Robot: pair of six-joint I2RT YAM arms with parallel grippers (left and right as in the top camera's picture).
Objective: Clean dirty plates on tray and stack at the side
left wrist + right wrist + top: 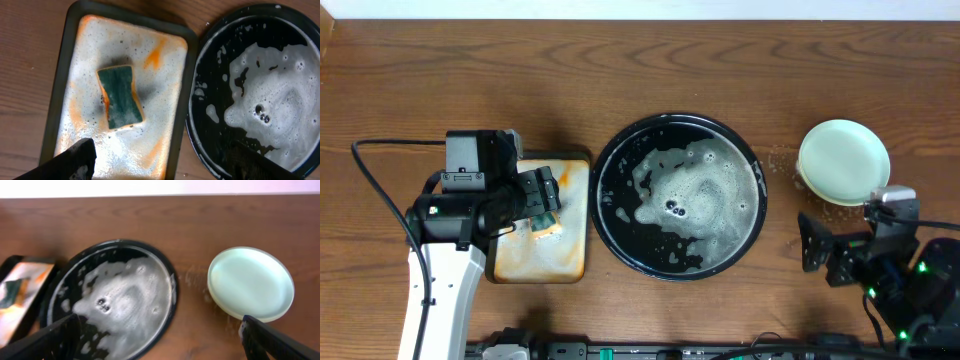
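The round black tray (610, 215) sits mid-table, wet with white foam and with no plate in it; it also shows in the left wrist view (200, 135) and the right wrist view (167, 280). A stack of plates (843, 161) with the whitish mint one on top stands on the bare wood at the right, also in the right wrist view (250, 282); the plates under it barely show. My left gripper (160, 165) is open and empty above the rectangular tray. My right gripper (160, 340) is open and empty, just in front of the stack.
A rectangular orange-stained tray (575, 200) lies left of the black tray, with a dark green sponge (119, 97) lying free on it. Water drops (782, 160) spot the wood by the stack. The table's far edge meets a white wall.
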